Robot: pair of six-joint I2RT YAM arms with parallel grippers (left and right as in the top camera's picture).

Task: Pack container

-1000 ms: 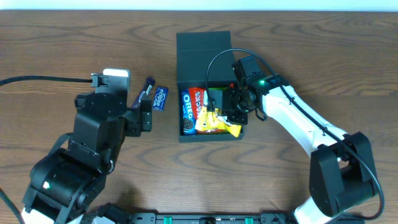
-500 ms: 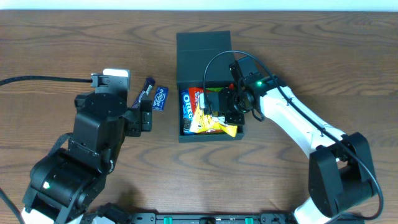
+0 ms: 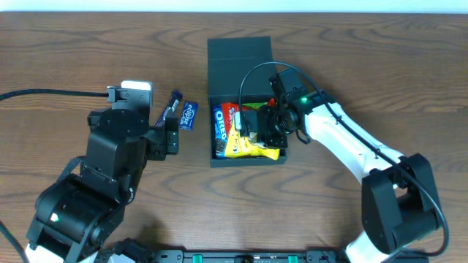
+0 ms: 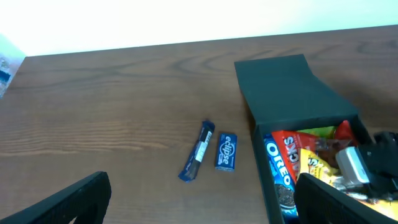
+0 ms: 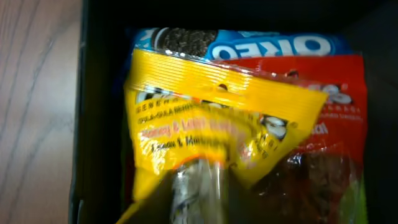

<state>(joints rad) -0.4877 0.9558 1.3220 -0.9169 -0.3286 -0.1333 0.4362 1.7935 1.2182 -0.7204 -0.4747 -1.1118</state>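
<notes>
The dark green container [image 3: 245,162] stands at the table's middle with its flap lid [image 3: 240,58] open to the far side. Inside lie a blue Oreo packet [image 3: 219,130], a red packet [image 3: 231,113] and a yellow packet [image 3: 252,149]. My right gripper [image 3: 254,131] is low inside the container, shut on the yellow packet [image 5: 211,112], which lies over the Oreo packet [image 5: 249,43] and the red packet [image 5: 333,112]. My left gripper [image 4: 199,205] is open and empty above the table, left of the container [image 4: 286,87].
A blue Eclipse gum pack [image 3: 189,115] and a dark blue bar [image 3: 171,104] lie on the wood left of the container; both also show in the left wrist view, the pack [image 4: 227,150] and the bar [image 4: 197,158]. A black cable [image 3: 44,93] runs at the far left.
My right gripper has moved left and lower into the container, and the yellow packet has gone from sticking out at the front right corner to lying flatter inside. The left arm has not moved.
</notes>
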